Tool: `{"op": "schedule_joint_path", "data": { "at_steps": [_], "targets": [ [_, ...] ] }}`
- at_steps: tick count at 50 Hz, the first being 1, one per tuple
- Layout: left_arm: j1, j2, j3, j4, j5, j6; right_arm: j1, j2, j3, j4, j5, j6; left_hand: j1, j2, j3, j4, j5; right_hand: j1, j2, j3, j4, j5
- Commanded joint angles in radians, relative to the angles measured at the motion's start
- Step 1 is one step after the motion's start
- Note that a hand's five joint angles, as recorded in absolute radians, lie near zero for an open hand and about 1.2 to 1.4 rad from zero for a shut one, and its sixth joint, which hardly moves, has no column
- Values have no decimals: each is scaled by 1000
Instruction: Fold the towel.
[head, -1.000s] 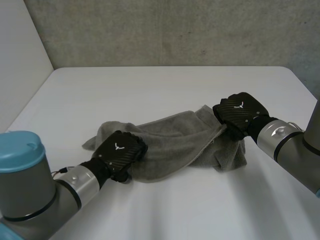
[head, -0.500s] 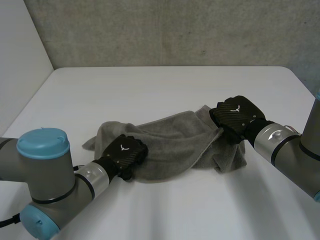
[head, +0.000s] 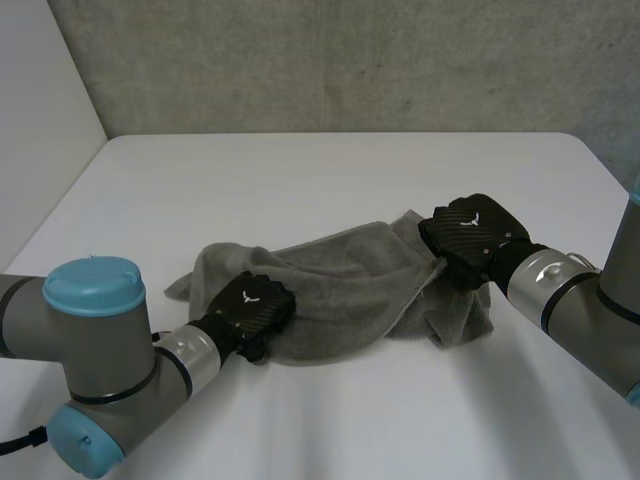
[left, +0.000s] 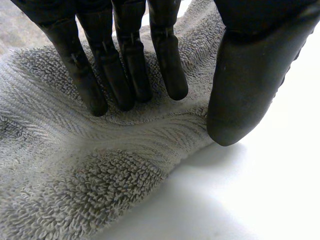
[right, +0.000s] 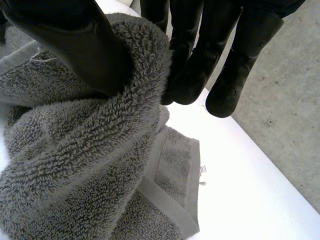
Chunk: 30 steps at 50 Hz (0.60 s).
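The left hand (head: 252, 304) pinches a ridge of the grey terry towel (head: 345, 275) at its lower-left edge, and the right hand (head: 468, 232) nips a thick, loopy fold at its right end. The towel lies rumpled mid-frame on the smooth white bench (head: 300, 175), with open surface all around.

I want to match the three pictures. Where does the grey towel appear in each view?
Head view: the towel lies crumpled mid-table, with the left hand on its near edge and the right hand at its other end.
Left wrist view: the towel bunches between that hand's fingers and thumb.
Right wrist view: a towel fold is pinched between that hand's thumb and fingers.
Shared landmark: the white table under the towel.
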Motion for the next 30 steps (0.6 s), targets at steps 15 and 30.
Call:
{"op": "schedule_joint_path", "data": {
  "at_steps": [15, 30],
  "targets": [
    [0, -24, 7, -7, 0, 1, 0, 0, 5, -5, 0, -2, 68, 60, 59, 58, 62, 86, 108, 54, 57, 87],
    [6, 3, 11, -13, -8, 0, -5, -8, 5, -2, 9, -2, 631, 623, 622, 621, 625, 86, 108, 54, 57, 87]
  ]
}}
